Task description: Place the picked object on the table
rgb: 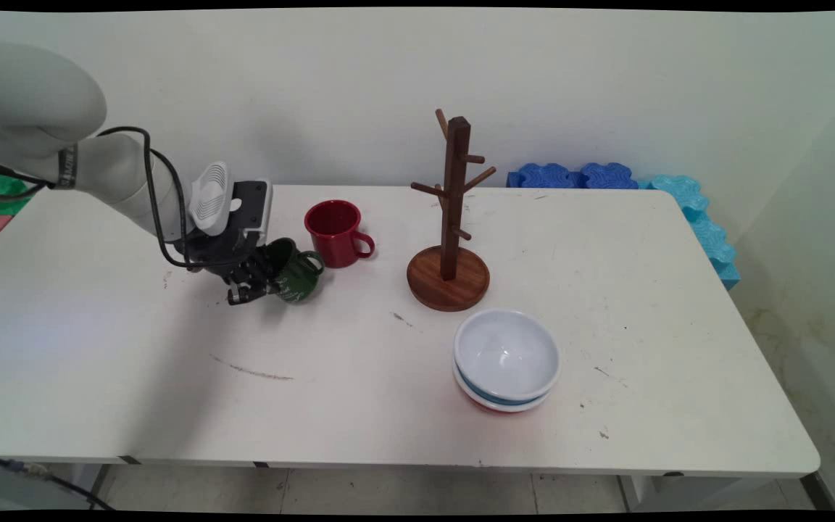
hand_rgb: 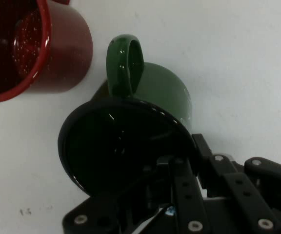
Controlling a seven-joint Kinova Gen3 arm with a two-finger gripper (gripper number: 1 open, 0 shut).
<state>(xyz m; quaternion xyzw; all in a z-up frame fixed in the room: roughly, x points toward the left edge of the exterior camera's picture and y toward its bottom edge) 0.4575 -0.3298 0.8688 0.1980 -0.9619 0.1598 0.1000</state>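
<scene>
Green enamel mug (rgb: 294, 272) is in the end effector (rgb: 249, 283), tilted over with its mouth turned toward the arm on the left and its handle pointing right, toward the red mug (rgb: 333, 232). In the hand view one finger (hand_rgb: 182, 187) sits inside the dark mouth and the other linkage runs outside the wall, so the end effector is closed on the rim. The mug looks tipped rather than standing flat; whether its bottom edge touches the desk (rgb: 135, 377) I cannot tell. As for progress: grasp made, mug not placed anywhere, every peg of the wooden mug tree (rgb: 450, 217) bare. Red mug stands upright just right of and a little beyond the green one, close but apart. The tree stands further right, mid-desk. Stacked bowls (rgb: 507, 360), white on top, sit near and right of the tree base. Blue foam blocks (rgb: 631, 181) lie along the far right edge.
</scene>
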